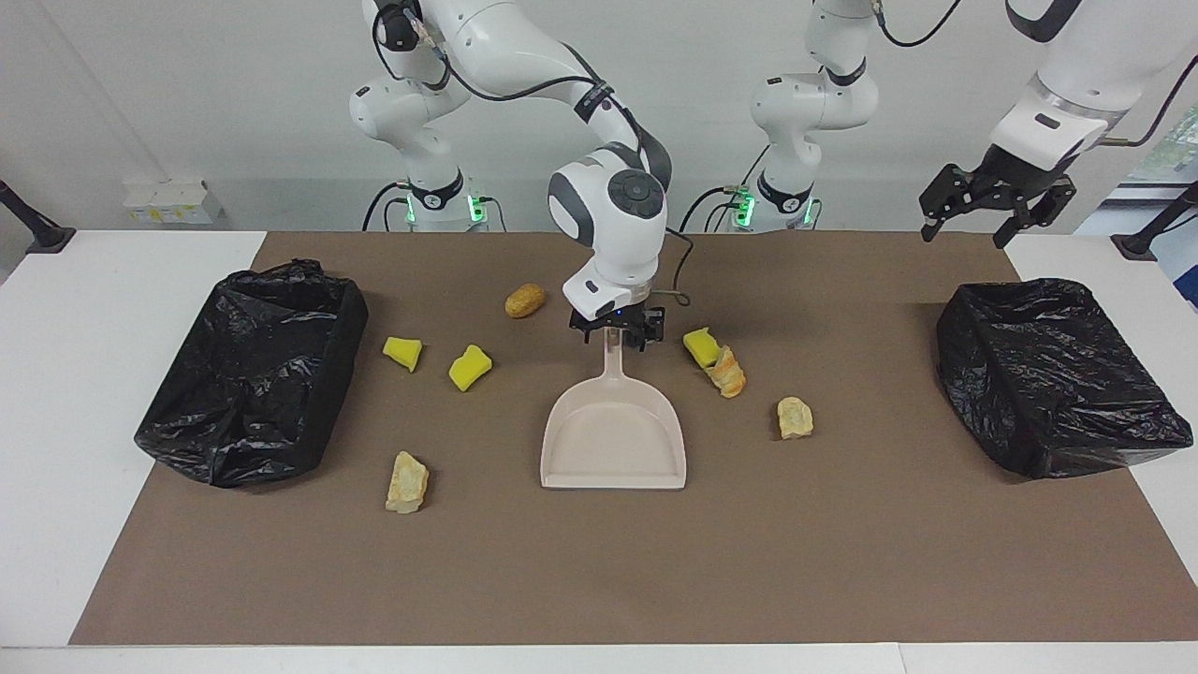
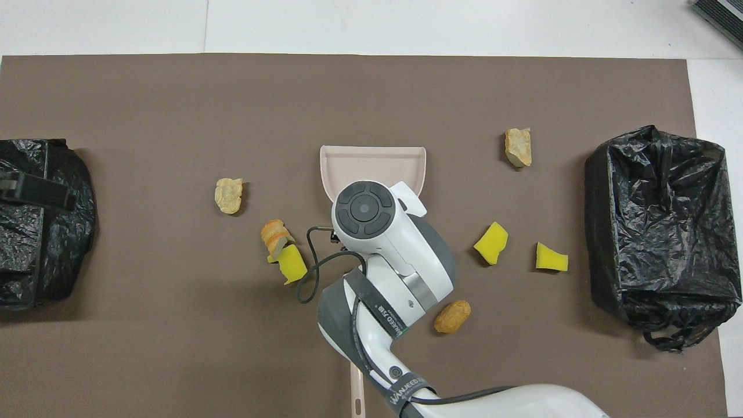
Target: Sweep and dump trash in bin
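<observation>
**Right claw lowered over the dustpan handle, trash scattered to both sides**

The right claw (image 1: 618, 334) is seen spread open over the handle of the dustpan (image 1: 613, 435), with nothing clamped. The trash (image 1: 470, 367) is spread across the brown surface (image 1: 842, 562): four scraps lie toward the right arm's end, three toward the left arm's end, all apart from the claw. The nearest scraps, a yellow chunk (image 1: 700, 344) touching a bread lump (image 1: 727, 373), lie just beside it. The left claw (image 1: 994, 201) is held open, waiting above the bin (image 1: 1048, 374) at its end.
</observation>
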Robot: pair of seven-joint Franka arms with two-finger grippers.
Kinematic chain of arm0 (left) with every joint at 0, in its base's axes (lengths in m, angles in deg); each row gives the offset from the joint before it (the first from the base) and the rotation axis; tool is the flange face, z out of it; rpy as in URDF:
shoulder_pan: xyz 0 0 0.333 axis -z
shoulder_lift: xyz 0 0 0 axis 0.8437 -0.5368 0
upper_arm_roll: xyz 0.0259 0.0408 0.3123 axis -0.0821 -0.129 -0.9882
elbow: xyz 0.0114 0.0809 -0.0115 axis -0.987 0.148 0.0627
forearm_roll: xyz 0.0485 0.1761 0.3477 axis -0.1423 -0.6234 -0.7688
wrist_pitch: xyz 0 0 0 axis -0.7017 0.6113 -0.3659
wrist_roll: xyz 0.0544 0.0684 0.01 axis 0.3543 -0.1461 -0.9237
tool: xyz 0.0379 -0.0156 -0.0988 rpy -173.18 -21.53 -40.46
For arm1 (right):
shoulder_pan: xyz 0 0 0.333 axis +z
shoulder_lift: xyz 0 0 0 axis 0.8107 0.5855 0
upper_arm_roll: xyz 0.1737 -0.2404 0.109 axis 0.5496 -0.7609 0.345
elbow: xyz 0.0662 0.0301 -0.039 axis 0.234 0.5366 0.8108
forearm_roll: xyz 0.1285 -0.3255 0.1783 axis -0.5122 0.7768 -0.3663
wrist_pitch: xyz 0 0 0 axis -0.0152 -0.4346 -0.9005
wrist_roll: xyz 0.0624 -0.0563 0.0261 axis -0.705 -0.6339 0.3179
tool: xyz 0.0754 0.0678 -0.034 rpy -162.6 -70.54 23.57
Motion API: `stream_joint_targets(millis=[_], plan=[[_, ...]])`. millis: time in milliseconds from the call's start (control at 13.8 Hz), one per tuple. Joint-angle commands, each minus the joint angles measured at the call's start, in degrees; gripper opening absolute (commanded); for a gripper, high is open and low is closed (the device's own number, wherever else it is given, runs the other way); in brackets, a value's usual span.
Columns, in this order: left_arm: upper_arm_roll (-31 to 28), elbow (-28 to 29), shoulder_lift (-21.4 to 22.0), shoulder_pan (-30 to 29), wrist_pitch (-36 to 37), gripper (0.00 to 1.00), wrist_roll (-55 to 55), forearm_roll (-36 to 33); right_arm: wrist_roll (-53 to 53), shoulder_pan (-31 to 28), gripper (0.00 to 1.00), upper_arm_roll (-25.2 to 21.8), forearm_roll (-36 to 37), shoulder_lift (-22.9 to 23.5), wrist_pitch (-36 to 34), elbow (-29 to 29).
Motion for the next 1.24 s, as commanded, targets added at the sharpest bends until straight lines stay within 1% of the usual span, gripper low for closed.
stream_joint_targets(millis=[0, 73, 145, 218, 363, 436, 509, 654, 727, 799, 872, 1017, 1163], plan=[[-0.34, 12.18, 8.34, 5.54, -0.65, 1.00, -3.20, -0.31, 4.53, -0.33, 0.92, -0.07, -0.24, -3.23, 1.81, 5.81], [-0.25, 16.13, 10.98, 7.30, -1.26, 1.00, -3.46, -0.31, 4.63, -0.33, 0.81, -0.07, -0.24, -3.15, 1.90, 5.55], [-0.16, 19.91, 13.26, 9.67, -2.04, 1.00, -5.29, -0.22, 4.81, -0.42, 0.75, -0.07, -0.42, -2.89, 1.98, 4.77], [-0.16, 23.43, 15.38, 12.21, -3.27, 1.00, -7.74, -0.13, 4.81, -0.42, 0.72, -0.07, -0.51, -2.62, 2.07, 4.32], [-0.16, 28.11, 17.59, 16.44, -5.47, 1.00, -12.22, -0.04, 4.98, -0.42, 0.72, -0.07, -0.51, -2.36, 1.81, 3.01], [-0.16, 29.34, 17.68, 18.72, -5.92, 1.00, -14.95, -0.04, 4.98, -0.60, 0.70, -0.07, -0.59, -2.36, 1.90, 2.48], [-0.16, 30.14, 17.94, 19.18, -6.01, 1.00, -16.80, -0.04, 4.98, -0.69, 0.66, -0.07, -0.68, -2.36, 2.07, 2.30], [-0.16, 31.63, 18.73, 21.10, -6.18, 1.00, -17.17, 0.13, 5.94, -0.69, 0.56, -0.07, -0.77, -2.36, 2.25, 2.56], [-0.16, 32.69, 19.17, 21.20, -6.88, 1.00, -17.17, 0.13, 7.78, -0.77, 0.52, -0.07, -0.86, -2.36, 2.25, 2.74], [-0.07, 34.35, 19.61, 21.38, -7.93, 1.00, -17.26, 0.13, 8.23, -0.77, 0.44, -0.07, -0.95, -2.36, 2.33, 2.74], [-0.16, 35.59, 20.49, 22.07, -8.72, 1.00, -17.78, 0.13, 8.41, -0.86, 0.39, -0.07, -0.95, -2.36, 2.77, 2.82], [-0.25, 37.00, 21.46, 21.91, -8.82, 1.00, -17.88, 0.13, 8.85, -0.95, 0.38, -0.07, -0.95, -2.36, 3.13, 3.00], [-0.16, 37.35, 21.46, 21.99, -8.99, 1.00, -17.96, 0.13, 9.81, -1.04, 0.39, -0.07, -0.95, -2.36, 3.13, 3.18]])
